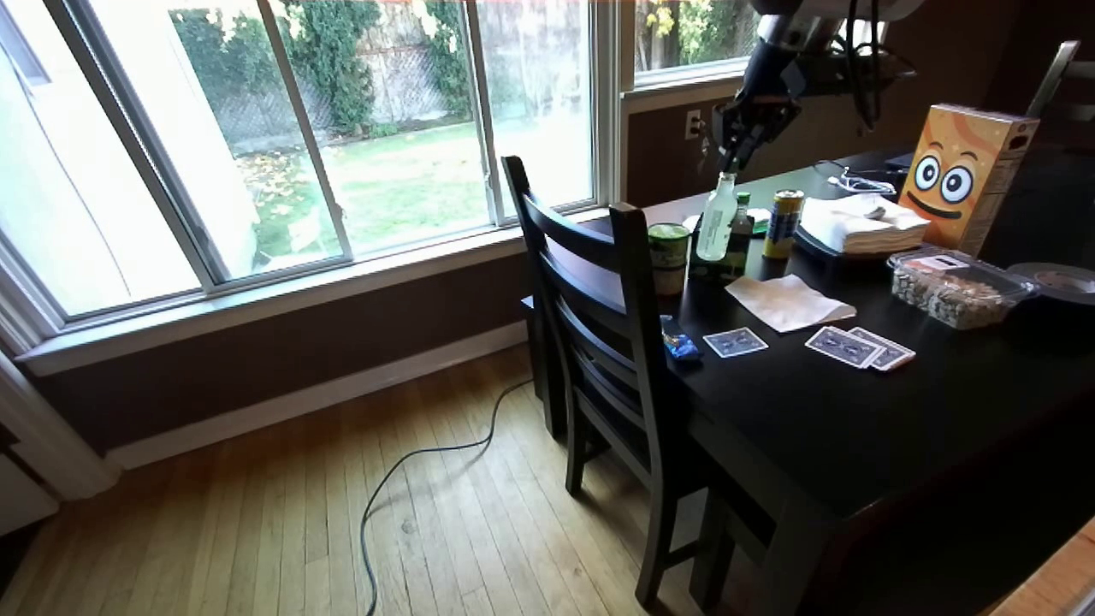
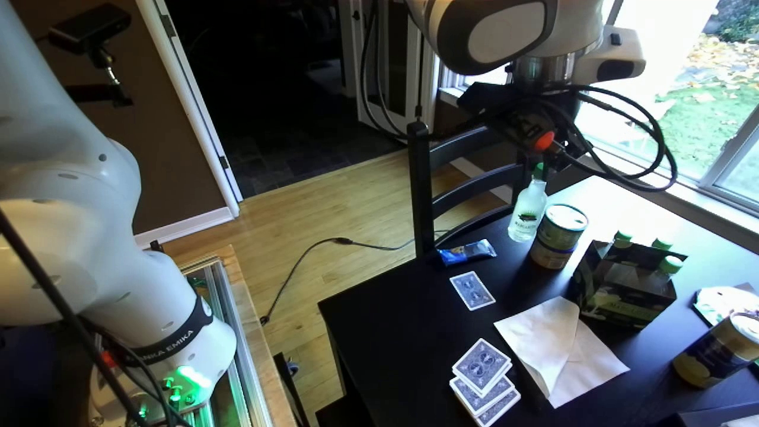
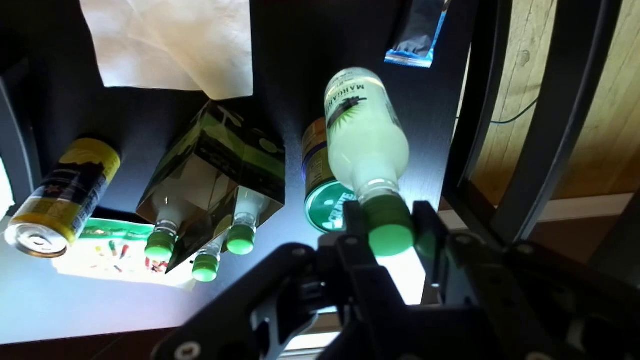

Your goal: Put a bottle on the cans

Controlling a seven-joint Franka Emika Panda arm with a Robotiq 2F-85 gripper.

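"Starting at the left of the wrist view, what is there?"

"Near 9 o'clock from the gripper (image 3: 389,223), a yellow-banded can (image 3: 67,195). Closer, between 9 and 10, a dark green carton (image 3: 237,149). Closer again, at 10, the cans (image 3: 318,170), seemingly 2 stacked, topped by a green lid (image 3: 326,206)."

"And the task's bottle (image 3: 365,130)?"

"Farther right: pale, gripped by its green cap (image 3: 390,240), long axis running from there towards 11:30, base (image 3: 351,76) outermost. In both exterior views it leans, top between 12 and 1, apparently hanging above the table (image 2: 409,326)."

"What does the next move turn on?"

"Probably the offset: in an exterior view the cans (image 2: 558,236) appear just beside the bottle, at 4 o'clock. Its base likely must rise over the lid and straighten. Whether they touch, I cannot tell."
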